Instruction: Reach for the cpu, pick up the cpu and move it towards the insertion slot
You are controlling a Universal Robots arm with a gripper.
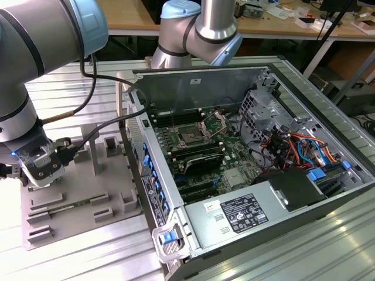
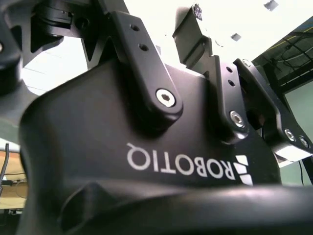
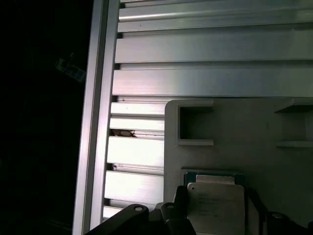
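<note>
My fingers point(image 3: 178, 203) sit closed against two opposite edges of the cpu point(image 3: 215, 208), which lies flat on the grey moulded tray point(image 3: 234, 127). I judge it light, stiff, slick-topped and delicate underneath, so the edges are the safest hold.

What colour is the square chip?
The cpu is silvery-white with a green rim, clearest in the first wrist view.
</note>
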